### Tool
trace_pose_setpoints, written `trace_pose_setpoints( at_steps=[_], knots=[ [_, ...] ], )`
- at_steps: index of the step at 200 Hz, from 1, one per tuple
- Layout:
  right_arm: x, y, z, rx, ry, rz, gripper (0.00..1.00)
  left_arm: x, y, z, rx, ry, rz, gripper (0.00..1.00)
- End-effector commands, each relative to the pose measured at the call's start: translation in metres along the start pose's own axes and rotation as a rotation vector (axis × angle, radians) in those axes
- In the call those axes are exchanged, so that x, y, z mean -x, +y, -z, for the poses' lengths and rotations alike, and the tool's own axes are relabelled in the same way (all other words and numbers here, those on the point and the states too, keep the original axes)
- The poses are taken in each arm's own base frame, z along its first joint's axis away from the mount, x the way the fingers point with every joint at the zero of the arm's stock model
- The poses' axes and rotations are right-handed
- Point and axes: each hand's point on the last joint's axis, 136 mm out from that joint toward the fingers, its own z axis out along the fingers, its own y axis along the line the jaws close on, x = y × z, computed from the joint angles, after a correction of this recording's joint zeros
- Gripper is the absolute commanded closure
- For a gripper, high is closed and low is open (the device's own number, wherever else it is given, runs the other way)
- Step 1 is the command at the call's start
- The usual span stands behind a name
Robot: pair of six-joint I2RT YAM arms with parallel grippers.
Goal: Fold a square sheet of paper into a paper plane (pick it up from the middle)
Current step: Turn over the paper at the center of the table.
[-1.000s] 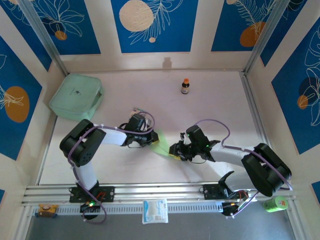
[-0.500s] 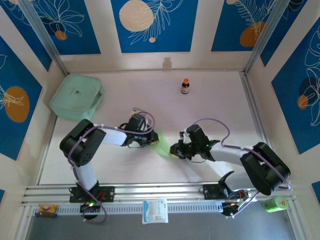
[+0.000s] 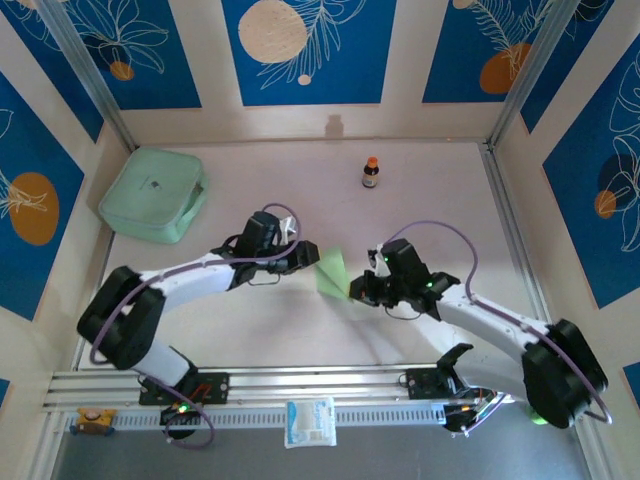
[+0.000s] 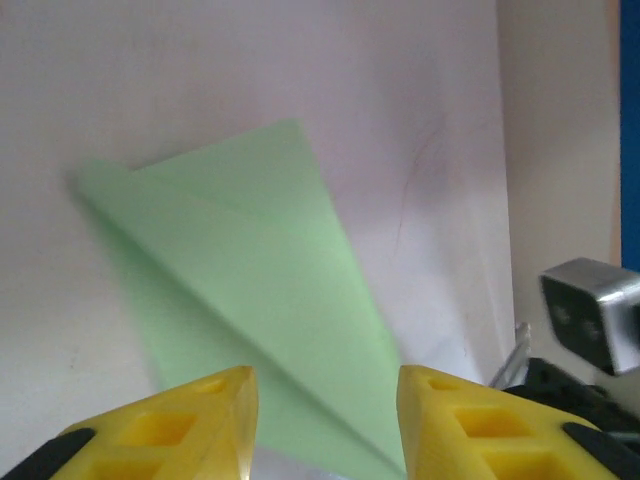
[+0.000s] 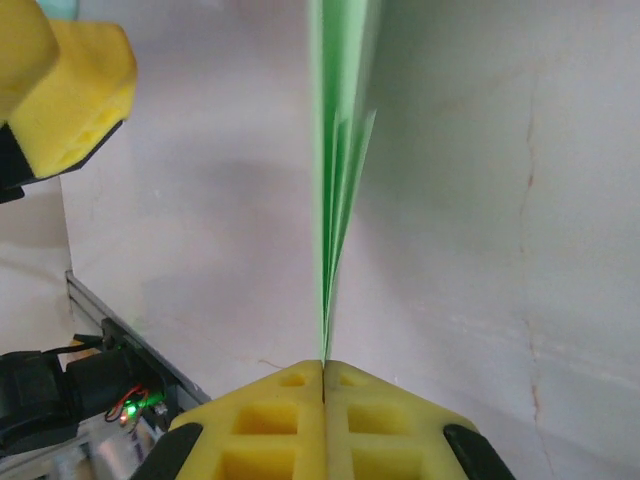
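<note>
While the right arm stretches from its base toward the middle of the surface (image 3: 420, 200), elbow low and forearm angled up and to the left, its claw (image 3: 357, 290) is pinched shut on one edge of the paper plane (image 3: 332, 270). In the right wrist view the yellow pads (image 5: 290, 400) meet with no gap, and the pale lime-green paper plane (image 5: 340, 150) rises from between them edge-on, its layers fanning slightly apart.

The left arm lies long and low across the surface, reaching rightward, with the left claw (image 3: 303, 258) just beside the other edge of the folded sheet. Its fingers (image 4: 200, 420) stand apart at a moderate width, gripping nothing; the paper plane (image 4: 260, 290) shows beyond the gap as a pointed shape with a diagonal crease.

A mint-green box (image 3: 153, 195) sits at the far left corner, and a small bottle (image 3: 371, 173) stands toward the back, its label too small to read. A white packet (image 3: 310, 422) lies on the near rail, its print illegible.
</note>
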Motion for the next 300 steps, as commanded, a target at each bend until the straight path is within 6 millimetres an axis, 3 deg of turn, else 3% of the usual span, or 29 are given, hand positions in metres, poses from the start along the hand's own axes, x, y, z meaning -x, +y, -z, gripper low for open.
trace_pose_setpoints(
  at_steps=[1, 28, 62, 91, 121, 143, 180, 249, 300],
  knots=[
    [0.003, -0.016, 0.028, -0.180, -0.024, 0.115, 0.95, 0.015, 0.005, 0.027, 0.116, -0.078, -0.113, 0.57],
    [0.016, -0.019, 0.058, -0.369, -0.079, 0.233, 0.95, 0.030, 0.008, 0.061, 0.212, -0.173, -0.222, 0.54],
    [0.036, -0.030, 0.087, -0.661, -0.178, 0.340, 0.95, 0.040, 0.015, 0.097, 0.277, -0.288, -0.290, 0.40],
    [0.047, -0.030, 0.101, -0.877, -0.262, 0.422, 0.95, 0.039, 0.026, 0.111, 0.315, -0.320, -0.297, 0.29],
    [0.053, -0.034, 0.109, -1.065, -0.286, 0.468, 0.97, 0.040, 0.043, 0.117, 0.370, -0.338, -0.252, 0.11],
    [0.050, -0.036, 0.098, -1.085, -0.239, 0.488, 0.97, 0.042, 0.057, 0.117, 0.418, -0.312, -0.194, 0.00],
    [0.040, -0.036, 0.073, -1.047, -0.174, 0.537, 0.97, 0.043, 0.065, 0.113, 0.456, -0.254, -0.139, 0.00],
    [0.028, -0.043, 0.045, -1.054, -0.070, 0.600, 0.96, 0.044, 0.059, 0.132, 0.384, -0.364, -0.171, 0.00],
    [0.014, -0.046, 0.016, -1.080, 0.041, 0.673, 0.96, 0.039, 0.061, 0.128, 0.373, -0.331, -0.159, 0.00]
  ],
)
